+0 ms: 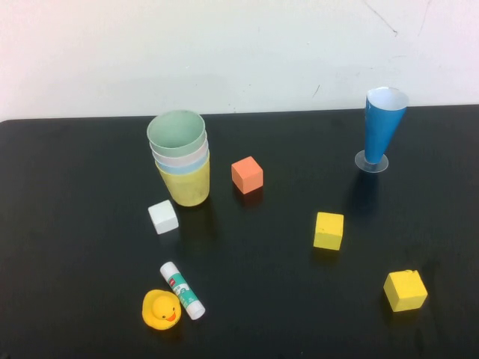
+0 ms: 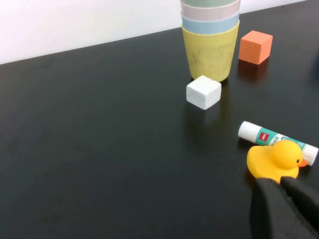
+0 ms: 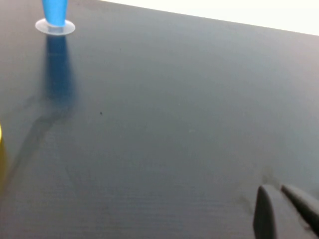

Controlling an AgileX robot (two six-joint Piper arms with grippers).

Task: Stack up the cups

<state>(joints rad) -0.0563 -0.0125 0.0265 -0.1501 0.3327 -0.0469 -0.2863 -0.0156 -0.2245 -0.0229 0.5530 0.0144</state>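
The four cups stand nested in one upright stack (image 1: 181, 158) on the black table, left of middle: yellow cup (image 1: 186, 185) at the bottom, then light blue, pale pink, and the pale green cup (image 1: 176, 130) on top. The stack also shows in the left wrist view (image 2: 209, 40). Neither arm shows in the high view. My left gripper (image 2: 279, 183) is shut and empty, high over the table just short of a rubber duck. My right gripper (image 3: 279, 191) is shut and empty over bare table at the right.
A white cube (image 1: 163, 217) lies by the stack, an orange cube (image 1: 247, 174) to its right. Two yellow cubes (image 1: 328, 230) (image 1: 405, 290) lie front right. A glue stick (image 1: 182, 289) and yellow duck (image 1: 160, 310) lie front left. A bright-blue cone cup (image 1: 382, 127) stands back right.
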